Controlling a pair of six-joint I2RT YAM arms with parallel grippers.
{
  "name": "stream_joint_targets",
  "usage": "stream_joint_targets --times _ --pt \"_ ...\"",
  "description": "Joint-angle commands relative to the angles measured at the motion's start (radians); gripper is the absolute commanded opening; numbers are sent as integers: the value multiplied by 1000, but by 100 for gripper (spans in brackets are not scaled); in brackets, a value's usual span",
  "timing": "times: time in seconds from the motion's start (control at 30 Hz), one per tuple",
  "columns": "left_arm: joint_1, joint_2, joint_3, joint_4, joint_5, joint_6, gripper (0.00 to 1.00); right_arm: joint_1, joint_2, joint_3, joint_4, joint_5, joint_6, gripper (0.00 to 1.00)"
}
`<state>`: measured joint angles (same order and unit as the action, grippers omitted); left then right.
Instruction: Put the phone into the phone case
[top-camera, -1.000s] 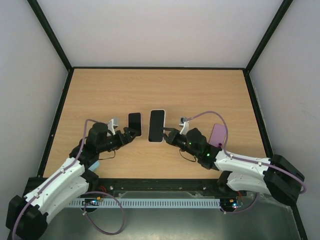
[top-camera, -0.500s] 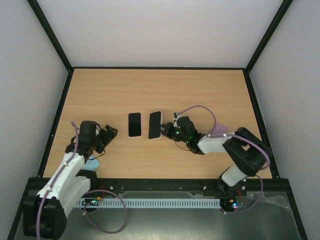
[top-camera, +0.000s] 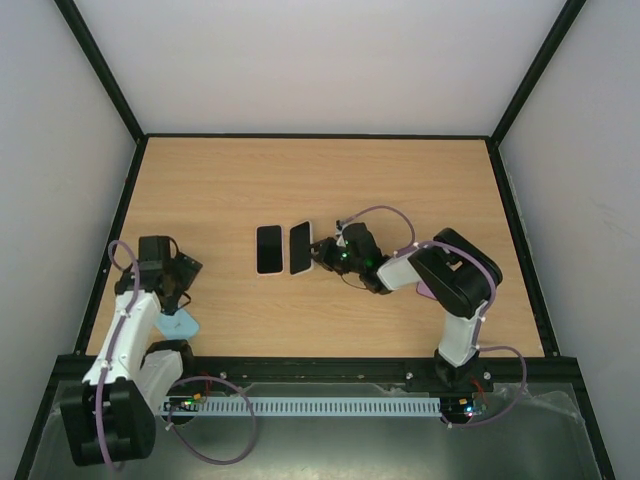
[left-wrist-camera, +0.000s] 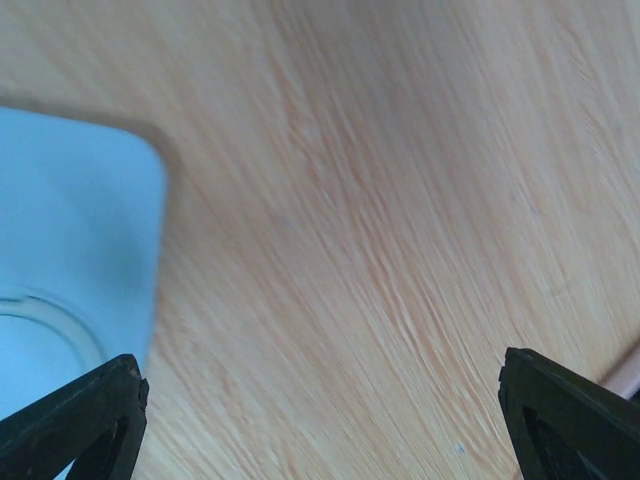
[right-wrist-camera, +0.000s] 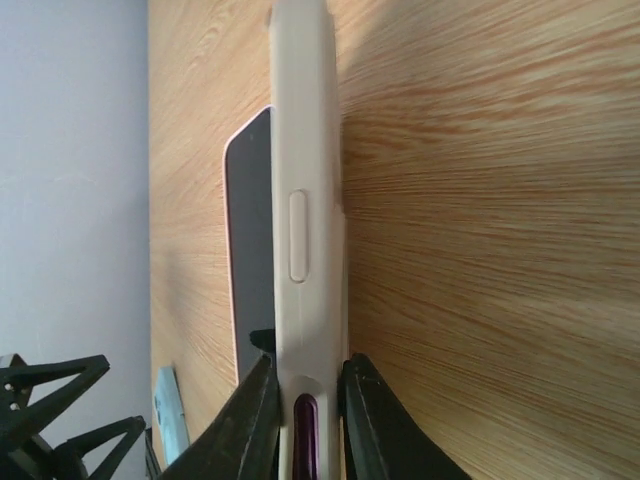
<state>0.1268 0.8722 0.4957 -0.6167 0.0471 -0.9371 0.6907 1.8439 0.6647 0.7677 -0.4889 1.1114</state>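
The right pincer (right-wrist-camera: 306, 395) is nipped onto the long side of the tilted white plastic phone case (right-wrist-camera: 303, 150), likely light, stiff and slippery, best gripped across its rims.

Nothing legible in any view: no text, labels, brands, numbers or signs.
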Motion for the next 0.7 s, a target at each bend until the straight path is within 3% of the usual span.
stream_joint_targets --times 0.0,0.23,0.33,0.47,0.6,0.67 --pt "27 69 60 -147 -149 -69 97 -13 8 34 46 -5 -5 17" --pt "92 99 61 -159 -219 -117 98 -16 -40 39 -92 43 -56 33" --pt "98 94 73 -170 -264 -141 99 -19 -83 42 -166 57 -79 48" --pt "104 98 79 -186 -314 -173 100 -19 -166 41 -269 94 -116 76" --pt "106 111 63 -186 -319 -189 100 -19 -247 35 -351 123 -141 96" --pt "105 117 62 -190 -331 -191 100 -19 -295 25 -372 132 -148 98"
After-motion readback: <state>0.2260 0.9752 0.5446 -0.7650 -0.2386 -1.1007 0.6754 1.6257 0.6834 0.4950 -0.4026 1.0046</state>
